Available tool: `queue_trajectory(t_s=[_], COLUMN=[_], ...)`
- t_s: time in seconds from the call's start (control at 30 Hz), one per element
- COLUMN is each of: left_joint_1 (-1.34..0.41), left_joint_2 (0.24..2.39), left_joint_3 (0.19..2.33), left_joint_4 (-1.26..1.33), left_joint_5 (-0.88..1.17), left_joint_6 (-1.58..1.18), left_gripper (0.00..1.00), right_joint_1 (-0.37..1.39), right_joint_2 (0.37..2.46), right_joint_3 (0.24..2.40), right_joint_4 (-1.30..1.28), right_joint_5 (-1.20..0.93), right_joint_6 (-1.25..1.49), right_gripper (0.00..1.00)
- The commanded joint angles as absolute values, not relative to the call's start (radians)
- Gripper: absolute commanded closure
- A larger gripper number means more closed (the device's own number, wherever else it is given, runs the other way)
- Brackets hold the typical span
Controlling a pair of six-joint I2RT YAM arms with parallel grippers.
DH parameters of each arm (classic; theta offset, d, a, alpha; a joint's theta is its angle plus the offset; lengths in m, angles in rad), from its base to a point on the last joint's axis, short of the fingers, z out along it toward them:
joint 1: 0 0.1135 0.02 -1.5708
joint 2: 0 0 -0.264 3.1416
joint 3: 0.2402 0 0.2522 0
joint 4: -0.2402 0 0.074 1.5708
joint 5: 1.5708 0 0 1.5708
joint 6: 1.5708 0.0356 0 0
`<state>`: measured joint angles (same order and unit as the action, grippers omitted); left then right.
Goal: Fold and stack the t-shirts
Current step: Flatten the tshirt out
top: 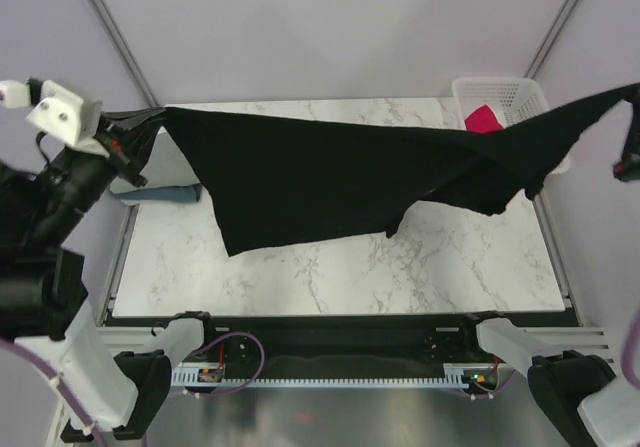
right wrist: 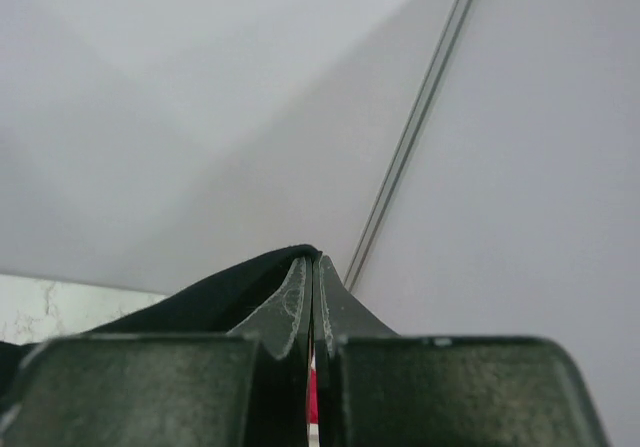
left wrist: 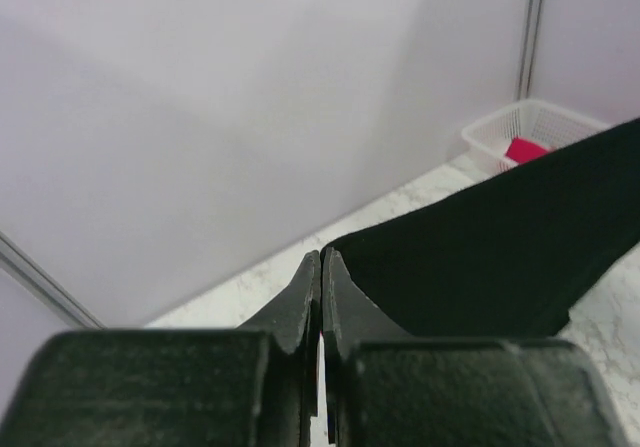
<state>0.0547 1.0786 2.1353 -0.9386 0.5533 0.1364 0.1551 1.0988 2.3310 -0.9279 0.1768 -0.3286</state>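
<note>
The left pincer [top: 150,119], in the top view, is clenching 1 corner of the black t-shirt [top: 330,167] at about 10 o'clock, off the tabletop's [top: 400,277] left edge. The right pincer [top: 630,117] is gripping the opposite end at 3 o'clock, mostly cut off by the frame edge. The shirt is hanging stretched between them above the marble surface, sagging toward 7 o'clock. A white basket [top: 500,92] is sitting at 2 o'clock with a crimson-pink t-shirt [top: 483,119] inside. A folded blue-grey garment [top: 160,192] is lying at 9 o'clock, just beside the shirt's left edge.

In the left wrist view, the left pincer [left wrist: 320,257] is pressing its 2 fingers together with almost no gap. The black t-shirt [left wrist: 500,257] is spreading from the fingertips toward 3 o'clock, above the tabletop [left wrist: 250,292]. The basket [left wrist: 530,127] is showing at 2 o'clock, holding the crimson-pink t-shirt [left wrist: 525,149].

In the right wrist view, the right pincer [right wrist: 313,260] is pinching the black t-shirt [right wrist: 200,302], whose edge is draping over the fingertips and falling toward 8 o'clock. A strip of tabletop [right wrist: 50,307] is showing at 9 o'clock.
</note>
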Motion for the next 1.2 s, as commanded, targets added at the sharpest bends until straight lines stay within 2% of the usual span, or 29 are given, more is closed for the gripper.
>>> queue_trajectory(t_s=[0.0,0.13,0.27,0.4,0.5,0.53,0.67,0.83,0.93,1.07,1.1,1.17], left_joint_1=[0.057,0.058,0.058,0.058,0.058,0.057,0.058,0.051,0.04,0.032,0.032,0.032], left_joint_2=[1.045,1.019,1.009,1.045,1.086,1.1,1.141,1.232,1.357,1.633,1.702,1.878], left_joint_3=[2.279,2.388,2.373,2.329,2.261,2.2,1.958,1.567,1.424,1.439,1.468,1.575], left_joint_4=[-1.018,-1.017,-0.98,-0.945,-0.94,-0.939,-0.91,-0.807,-0.706,-0.66,-0.658,-0.653], left_joint_5=[0.557,0.546,0.474,0.449,0.446,0.455,0.486,0.502,0.476,0.427,0.399,0.384], left_joint_6=[0.141,0.124,0.143,0.16,0.163,0.169,0.219,0.303,0.333,0.37,0.356,0.35], left_gripper=[0.98,0.98,0.98,0.98,0.98,0.98,0.98,0.98,0.98,0.98,0.98,0.98], right_joint_1=[0.144,0.103,0.051,0.051,0.051,0.051,0.049,0.049,0.049,0.054,0.055,0.06], right_joint_2=[1.017,0.936,0.887,0.937,0.934,0.933,0.96,1.112,1.253,1.544,1.687,1.84], right_joint_3=[2.427,2.455,2.384,2.344,2.154,2.029,1.745,1.457,1.327,1.327,1.357,1.497], right_joint_4=[-0.993,-0.942,-0.83,-0.776,-0.678,-0.626,-0.519,-0.376,-0.246,-0.135,-0.127,-0.127], right_joint_5=[0.137,0.086,0.066,0.098,0.087,0.075,0.002,-0.076,-0.1,-0.113,-0.12,-0.104], right_joint_6=[-0.353,-0.397,-0.423,-0.425,-0.43,-0.434,-0.439,-0.448,-0.462,-0.47,-0.469,-0.451], right_gripper=[1.0,1.0,1.0,1.0,1.0,1.0,1.0,1.0,1.0,1.0,1.0,1.0])
